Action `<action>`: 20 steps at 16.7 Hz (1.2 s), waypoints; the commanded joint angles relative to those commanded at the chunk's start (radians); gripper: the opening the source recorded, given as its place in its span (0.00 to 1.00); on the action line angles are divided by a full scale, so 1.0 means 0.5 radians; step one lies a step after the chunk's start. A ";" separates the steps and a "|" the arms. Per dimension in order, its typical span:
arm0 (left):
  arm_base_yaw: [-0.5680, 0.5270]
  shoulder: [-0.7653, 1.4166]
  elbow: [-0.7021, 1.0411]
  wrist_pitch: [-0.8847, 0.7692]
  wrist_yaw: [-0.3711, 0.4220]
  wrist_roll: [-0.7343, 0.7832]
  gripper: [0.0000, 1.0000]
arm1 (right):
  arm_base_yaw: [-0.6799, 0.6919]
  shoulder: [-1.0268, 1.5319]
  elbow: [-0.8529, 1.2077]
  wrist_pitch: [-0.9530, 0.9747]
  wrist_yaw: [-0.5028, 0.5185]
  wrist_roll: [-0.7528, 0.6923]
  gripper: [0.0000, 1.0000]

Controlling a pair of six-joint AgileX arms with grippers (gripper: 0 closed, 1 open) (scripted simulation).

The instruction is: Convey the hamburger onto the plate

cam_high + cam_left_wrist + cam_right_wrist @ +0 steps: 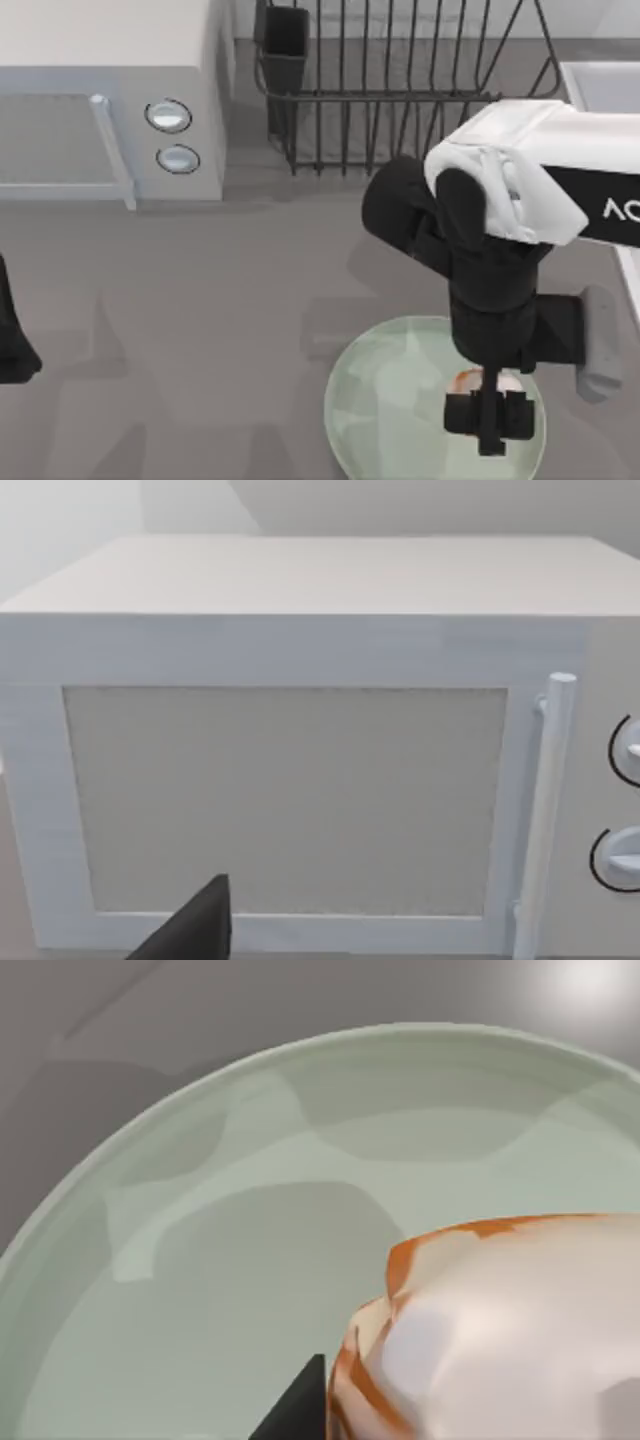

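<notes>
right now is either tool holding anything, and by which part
It cannot be told: the right tool hangs over the large pale green glossy plate at the small orange-tan and cream hamburger, contact hidden. Left arm parked.

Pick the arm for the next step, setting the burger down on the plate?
Right. Its pincer is over the plate with the burger just above the plate's surface. The left arm sits parked at the table's left edge, facing the microwave.

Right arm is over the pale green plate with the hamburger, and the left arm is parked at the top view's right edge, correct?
Not quite: the left arm is parked at the top view's left edge. The right gripper is over the plate with the hamburger.
</notes>
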 joint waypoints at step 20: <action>0.000 0.000 0.000 0.000 0.000 0.000 1.00 | 0.125 0.068 -0.050 0.353 0.059 -0.270 0.00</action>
